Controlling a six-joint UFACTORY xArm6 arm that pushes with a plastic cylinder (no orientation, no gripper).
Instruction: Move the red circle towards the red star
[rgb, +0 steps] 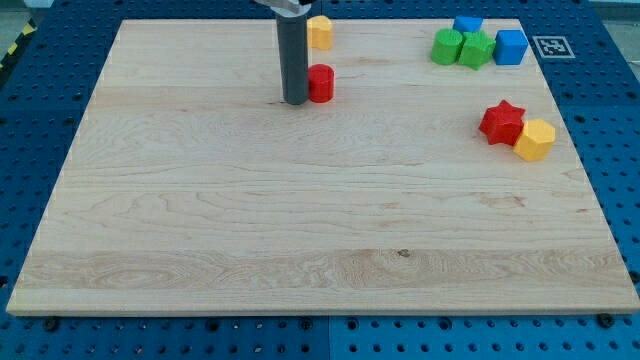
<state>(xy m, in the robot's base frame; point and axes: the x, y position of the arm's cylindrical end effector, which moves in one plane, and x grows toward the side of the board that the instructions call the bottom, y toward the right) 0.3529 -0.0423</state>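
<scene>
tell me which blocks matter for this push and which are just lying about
For the job: red circle, red star, my tip at the circle's left side.

Lying about: yellow block, yellow hexagon, two green blocks, two blue blocks.

I see a red circle (321, 83), red star (502, 122), two yellow blocks (319, 32) (535, 139), green (448, 46) (477, 49) and blue (510, 46) (467, 24) ones on my pale wooden table (300, 220).

My tip (295, 101) sat right beside the red circle (321, 83), at its 9 o'clock. The red star (502, 122) lay well apart at 3 o'clock on the desk (300, 230).
</scene>
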